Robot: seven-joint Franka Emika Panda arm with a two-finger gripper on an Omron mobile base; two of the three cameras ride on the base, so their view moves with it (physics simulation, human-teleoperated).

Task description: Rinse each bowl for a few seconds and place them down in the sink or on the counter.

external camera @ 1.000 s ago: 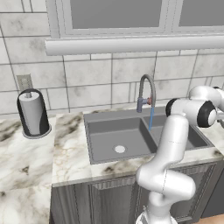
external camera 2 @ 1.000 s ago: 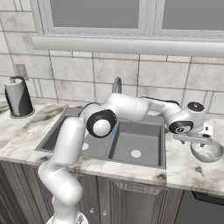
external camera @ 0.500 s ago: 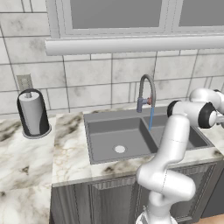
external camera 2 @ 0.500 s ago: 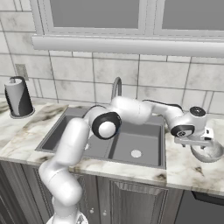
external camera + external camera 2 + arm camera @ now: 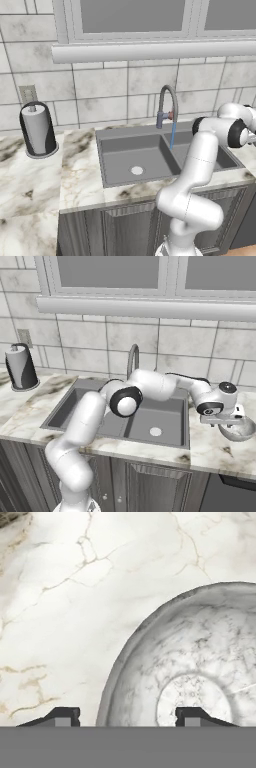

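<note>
Kitchen: sink (image 5: 137, 160), faucet (image 5: 167, 105), marble counter (image 5: 30, 185).

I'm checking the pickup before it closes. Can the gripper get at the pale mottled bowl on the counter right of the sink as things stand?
Probably yes. The gripper hangs right over the grey-white bowl, its open fingertips straddling the near rim, one outside and one inside. Nothing lies between them on the counter.

Layout of the worktop: the sink (image 5: 120, 416) is set into the counter (image 5: 210, 448), with the faucet (image 5: 132, 358) at its rear edge, behind the divider between the two basins. A paper-towel holder (image 5: 20, 367) stands on the counter well left of the sink. The bowl (image 5: 238, 428) rests on the counter just right of the sink, directly under the gripper (image 5: 222, 421)
</note>
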